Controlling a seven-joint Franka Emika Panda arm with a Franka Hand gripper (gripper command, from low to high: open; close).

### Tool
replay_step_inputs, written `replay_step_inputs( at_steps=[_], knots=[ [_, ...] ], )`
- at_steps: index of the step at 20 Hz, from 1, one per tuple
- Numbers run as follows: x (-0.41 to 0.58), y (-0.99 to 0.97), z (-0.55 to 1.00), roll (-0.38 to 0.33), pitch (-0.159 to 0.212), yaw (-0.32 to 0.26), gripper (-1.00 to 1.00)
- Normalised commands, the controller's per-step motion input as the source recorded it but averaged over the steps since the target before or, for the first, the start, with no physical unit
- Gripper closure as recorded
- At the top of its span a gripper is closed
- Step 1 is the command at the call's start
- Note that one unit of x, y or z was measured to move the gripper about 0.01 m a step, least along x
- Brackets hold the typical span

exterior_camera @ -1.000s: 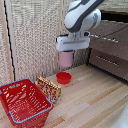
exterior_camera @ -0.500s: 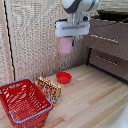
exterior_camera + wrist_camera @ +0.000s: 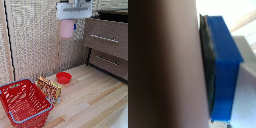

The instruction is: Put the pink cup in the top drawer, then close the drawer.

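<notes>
High in the exterior view, the pink recepticle, a small pale pink cup, hangs in the air. The pinch receptors are shut on it from above, and one blue-tipped finger shows at the cup's side. In the wrist view the cup's wall fills most of the picture, with a blue finger pad pressed flat against it. The storage unit, a dark brown dresser, stands at the exterior view's right. The cup is level with its upper edge, where the highest section shows as a dark strip.
A shallow red bowl sits on the wooden floor below the cup. A red plastic basket stands at the exterior view's lower left, with a patterned box leaning beside it. A woven wall panel lies behind.
The gripper has risen with the pink cup, from just above the red bowl to the height of the dresser's top. Nothing else has moved.
</notes>
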Motion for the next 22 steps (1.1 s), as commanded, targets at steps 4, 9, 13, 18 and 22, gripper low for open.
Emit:
replay_step_inputs(
  at_steps=[4, 9, 13, 18, 22],
  knots=[
    [0.04, -0.28, 1.0, -0.042, 0.046, -0.12, 1.0],
    [0.251, -0.18, 0.98, -0.055, 0.065, -0.21, 1.0],
    [0.295, -0.48, 0.98, 0.0, 0.104, -0.208, 1.0],
    [0.25, -0.56, 0.97, 0.0, 0.129, -0.194, 1.0],
    [0.086, -0.68, 0.84, 0.0, 0.176, -0.159, 1.0]
  ],
)
